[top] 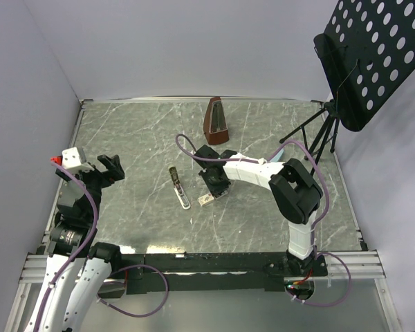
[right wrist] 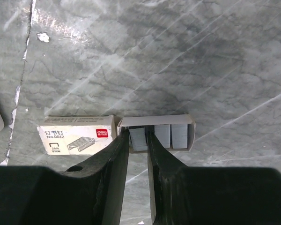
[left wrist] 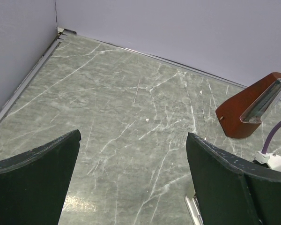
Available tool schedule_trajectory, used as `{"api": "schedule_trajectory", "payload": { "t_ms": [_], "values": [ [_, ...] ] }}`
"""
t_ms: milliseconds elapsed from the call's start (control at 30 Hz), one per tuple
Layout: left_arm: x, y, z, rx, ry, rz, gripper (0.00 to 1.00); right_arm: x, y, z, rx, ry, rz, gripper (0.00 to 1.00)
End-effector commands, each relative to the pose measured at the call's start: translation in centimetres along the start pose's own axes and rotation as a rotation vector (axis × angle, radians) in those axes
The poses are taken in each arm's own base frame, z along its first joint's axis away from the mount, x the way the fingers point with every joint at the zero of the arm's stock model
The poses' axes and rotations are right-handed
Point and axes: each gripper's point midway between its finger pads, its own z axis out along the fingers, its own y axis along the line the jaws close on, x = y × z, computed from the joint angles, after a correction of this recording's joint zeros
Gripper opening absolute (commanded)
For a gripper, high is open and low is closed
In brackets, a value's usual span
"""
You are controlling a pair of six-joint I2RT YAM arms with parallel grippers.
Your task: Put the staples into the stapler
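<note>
Read the box sleeve [right wrist: 77, 133] first: it says "订书钉" and "No.0012", with a red "deli" badge and a drawing of a staple strip; the smaller print is too fine to read. The tray [right wrist: 155, 119] is slid out of the sleeve's right end, so sleeve and tray lie in one line, long axis running left to right across your right wrist view. The staples [right wrist: 171, 136] lie in the tray as grey strips side by side.

Your right gripper [right wrist: 138, 135] has its jaws part open and closing on the leftmost strip at the tray's sleeve end.

From above, the box sits near mid-table, just beside the near end of the stapler [top: 180, 187]; the stapler lies opened out, long axis from far-left to near-right, silver end nearest you.

Your left gripper [top: 112, 166] hangs near the left rail, well apart from the box, jaws spread wide on nothing. Bare table [top: 138, 138] lies ahead of it up to the back wall; a metronome [top: 216, 117] stands at the far edge, and a music stand [top: 373, 55] rises off the far-right corner.
</note>
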Motion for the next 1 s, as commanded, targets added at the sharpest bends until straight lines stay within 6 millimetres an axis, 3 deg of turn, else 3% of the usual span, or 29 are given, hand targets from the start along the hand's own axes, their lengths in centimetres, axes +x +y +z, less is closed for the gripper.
{"api": "schedule_trajectory", "payload": {
  "t_ms": [0,400,533,633,967],
  "values": [
    [-0.8,-0.4,0.0,0.022,-0.032,-0.019,0.99,-0.7,-0.3,-0.7,0.033,-0.021,0.000,0.30],
    [-0.7,-0.5,0.0,0.026,-0.029,-0.017,0.99,-0.5,0.0,0.3,0.016,-0.019,-0.020,0.30],
    [-0.7,-0.6,0.0,0.029,-0.029,-0.016,0.99,-0.5,0.0,0.4,0.019,-0.015,-0.024,0.22],
    [-0.7,-0.6,0.0,0.030,-0.027,-0.017,0.99,-0.8,-0.1,-0.4,0.017,-0.031,-0.021,0.14],
    [-0.6,-0.6,0.1,0.030,-0.022,-0.017,0.99,-2.4,-0.3,-5.1,0.005,-0.135,-0.007,0.12]
  ]
}}
